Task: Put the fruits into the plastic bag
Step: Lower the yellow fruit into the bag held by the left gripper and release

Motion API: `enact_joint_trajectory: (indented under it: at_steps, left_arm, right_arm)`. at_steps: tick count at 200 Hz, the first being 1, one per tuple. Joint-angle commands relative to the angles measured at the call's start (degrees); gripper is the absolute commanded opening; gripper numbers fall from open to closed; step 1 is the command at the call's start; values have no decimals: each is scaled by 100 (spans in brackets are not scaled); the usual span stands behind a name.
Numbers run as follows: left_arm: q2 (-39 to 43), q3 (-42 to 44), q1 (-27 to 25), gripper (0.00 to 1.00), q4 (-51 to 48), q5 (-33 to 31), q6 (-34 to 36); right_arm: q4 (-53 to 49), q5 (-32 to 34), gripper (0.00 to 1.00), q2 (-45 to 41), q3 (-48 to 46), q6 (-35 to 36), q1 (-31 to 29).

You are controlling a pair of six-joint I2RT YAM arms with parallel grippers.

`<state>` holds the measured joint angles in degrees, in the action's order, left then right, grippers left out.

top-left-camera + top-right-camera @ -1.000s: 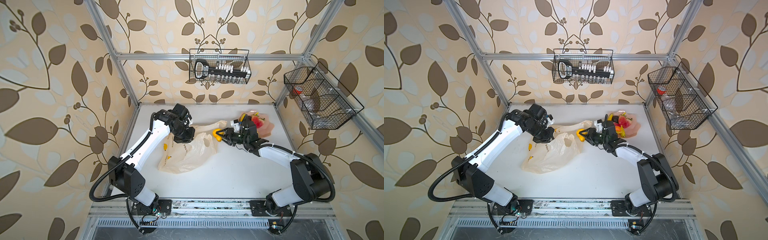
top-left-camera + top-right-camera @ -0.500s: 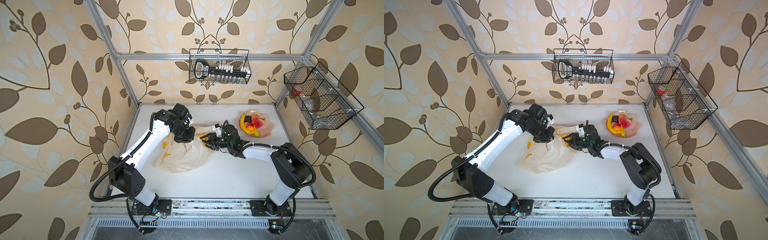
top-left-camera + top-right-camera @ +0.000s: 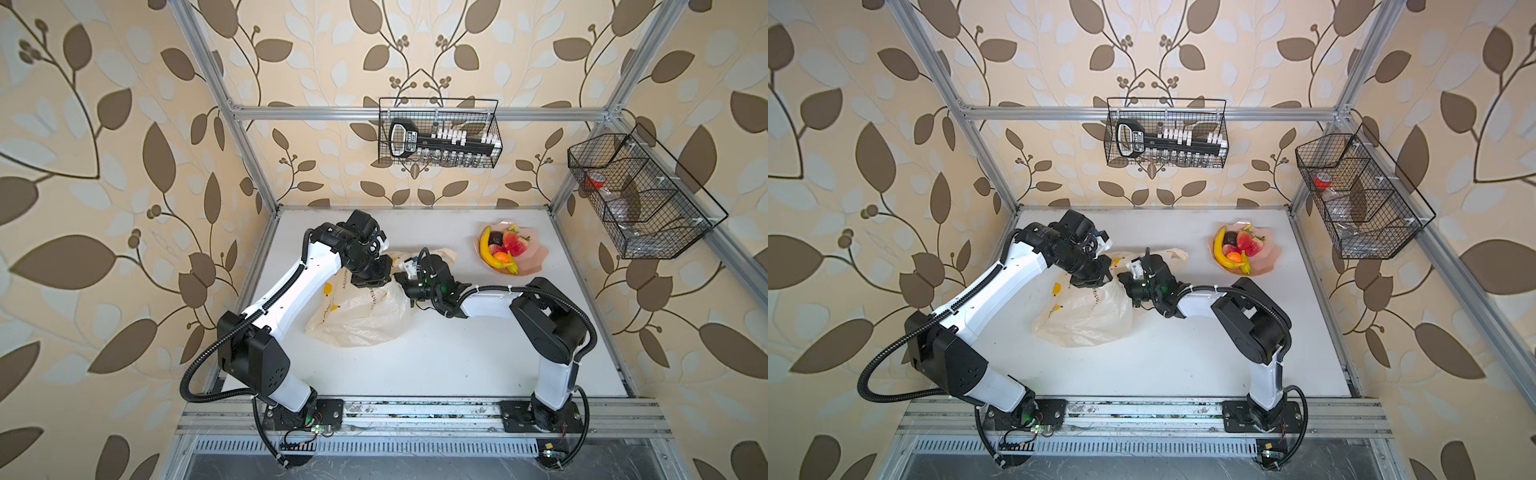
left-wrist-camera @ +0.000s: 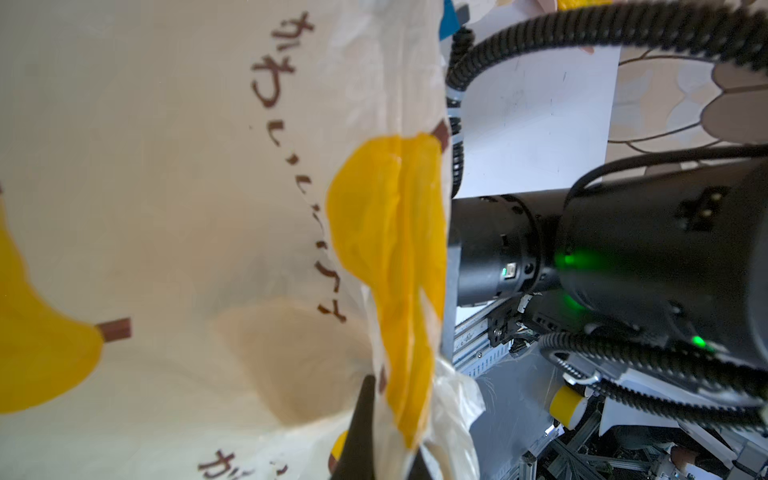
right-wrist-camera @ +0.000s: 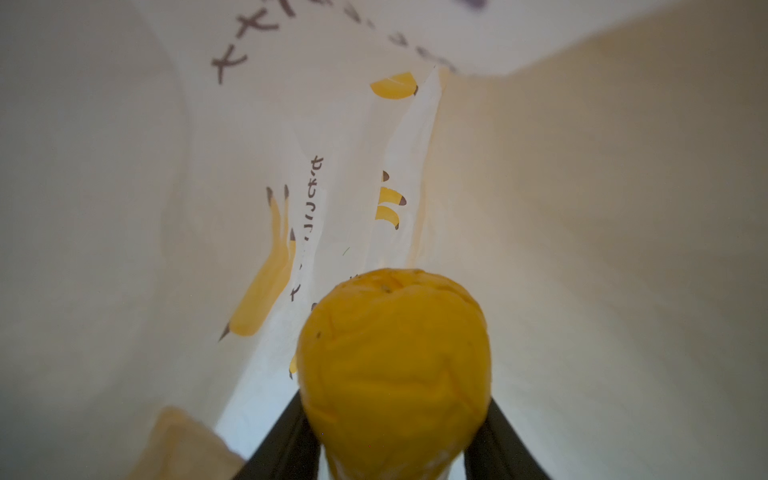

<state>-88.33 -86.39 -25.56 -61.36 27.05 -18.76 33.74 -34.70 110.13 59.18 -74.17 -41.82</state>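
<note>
The cream plastic bag lies on the white table, printed with flat yellow bananas. My left gripper is shut on the bag's rim and lifts it by the mouth. My right gripper is inside the bag, shut on a yellow pear. In both top views its fingertips are hidden in the bag's mouth. The other fruits, a banana, strawberries, a dark piece and an orange, lie on the pink plate.
A wire basket hangs on the back wall and another wire basket on the right wall. Metal frame posts stand at the table's corners. The arms' bases sit on the front rail.
My right gripper has travelled left from beside the plate, carrying the yellow pear, and has entered the bag's mouth. The left gripper has held the bag's rim in place.
</note>
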Motion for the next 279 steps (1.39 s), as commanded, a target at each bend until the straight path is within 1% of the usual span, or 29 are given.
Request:
enact_joint_trajectory:
  at_steps: [1,32,77,95,105,147,156,212,243,279]
  left_arm:
    - [273,80,-54,0,175,228,-106]
    - [286,138,-72,0,297,275,-147]
    - [297,297,-98,0,414,285,-149]
    - [312,423,-98,0,458,262,-98]
    - [342,458,-98,0,459,208,-61]
    - [365,558,-98,0,459,83,66]
    - [363,578,-98,0,467,65,82]
    - [484,852,-98,0,546,-83,90]
    - [532,957,-98,0,546,-188,89]
    - [530,1040,-98,0,520,-342,93]
  right_arm:
    - [238,-209,28,261,272,-266,-100]
    - [15,-301,29,527,531,-365,-184]
    - [177,-467,32,894,816,-727,-356]
    - [169,-502,38,957,822,-813,-382]
    - [140,-511,39,976,791,-858,-390]
    - [29,-590,56,951,694,-922,-382]
    - [-17,-591,60,910,691,-889,-371]
    - [-531,-485,76,585,569,-539,-268]
    - [-690,-466,81,409,515,-404,-206]
    - [-953,-399,83,84,404,-232,-93]
